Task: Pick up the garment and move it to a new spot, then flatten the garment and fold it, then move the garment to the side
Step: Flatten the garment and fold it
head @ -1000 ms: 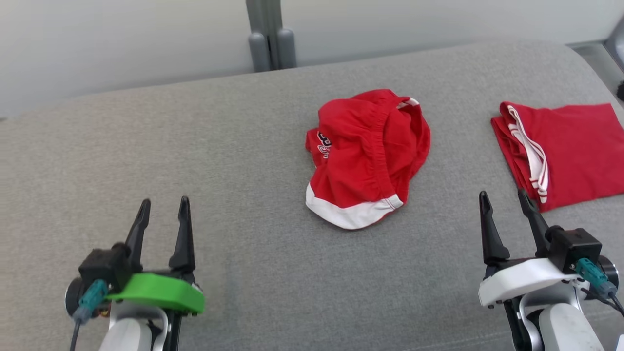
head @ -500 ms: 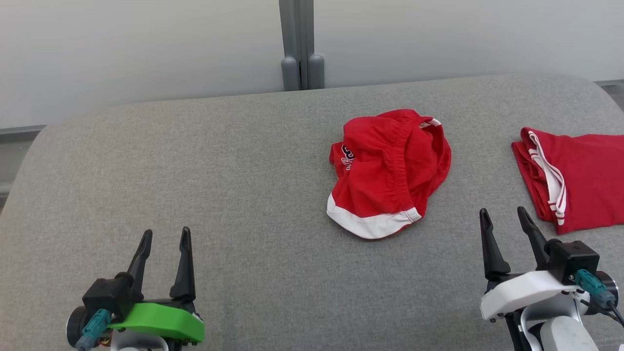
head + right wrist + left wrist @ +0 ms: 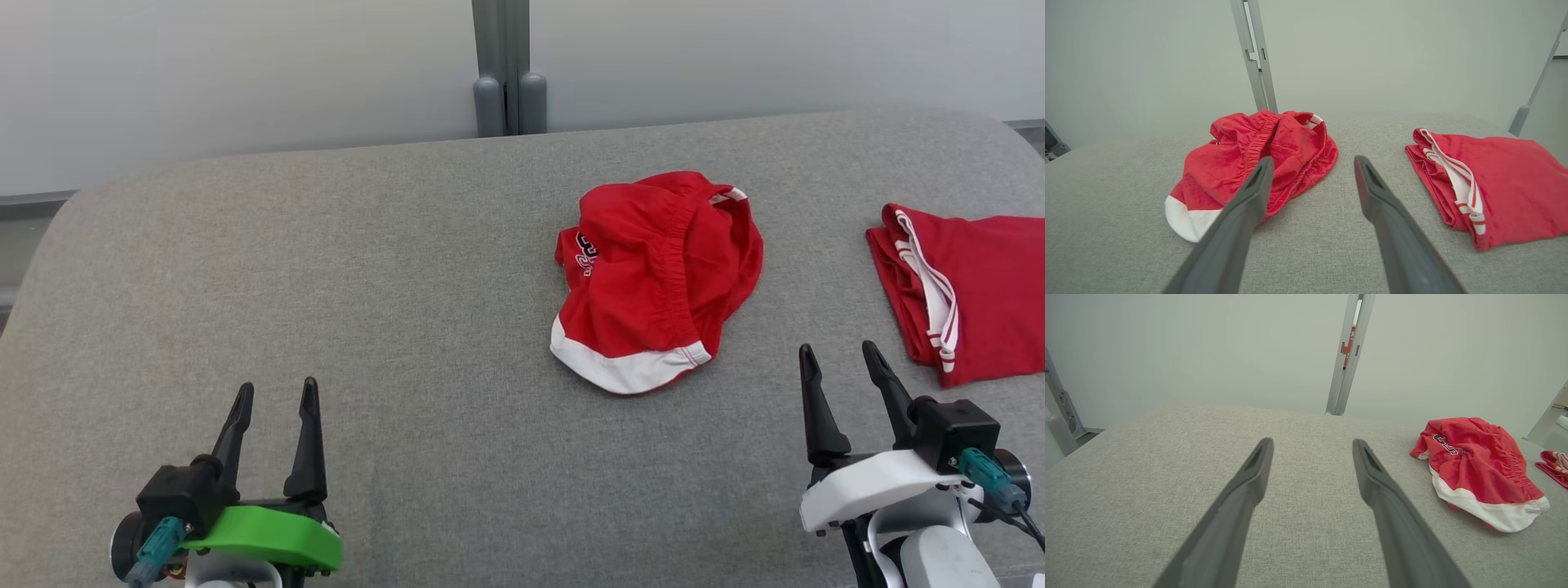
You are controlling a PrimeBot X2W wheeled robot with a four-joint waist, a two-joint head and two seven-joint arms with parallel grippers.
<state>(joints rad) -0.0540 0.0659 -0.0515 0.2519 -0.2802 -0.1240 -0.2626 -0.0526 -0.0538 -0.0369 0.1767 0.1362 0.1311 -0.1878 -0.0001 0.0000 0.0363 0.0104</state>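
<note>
A crumpled red garment [image 3: 657,273] with a white hem and an elastic waistband lies in a heap on the grey table [image 3: 326,269], right of centre. It also lies at the right in the left wrist view [image 3: 1474,469] and at the left in the right wrist view [image 3: 1249,163]. My left gripper [image 3: 273,392] is open near the front left, far from the garment. My right gripper [image 3: 841,355] is open at the front right, a little nearer than the heap and to its right. Both hold nothing.
A second red garment [image 3: 967,286] with white stripes lies folded at the table's right edge, also in the right wrist view [image 3: 1490,183]. A grey post [image 3: 502,65] stands against the pale wall behind the table. The table's left half is bare cloth.
The head camera has tilted and turned, so the whole scene shifted in the picture. Neither garment has moved on the table, and both grippers stay open in about the same pose.
</note>
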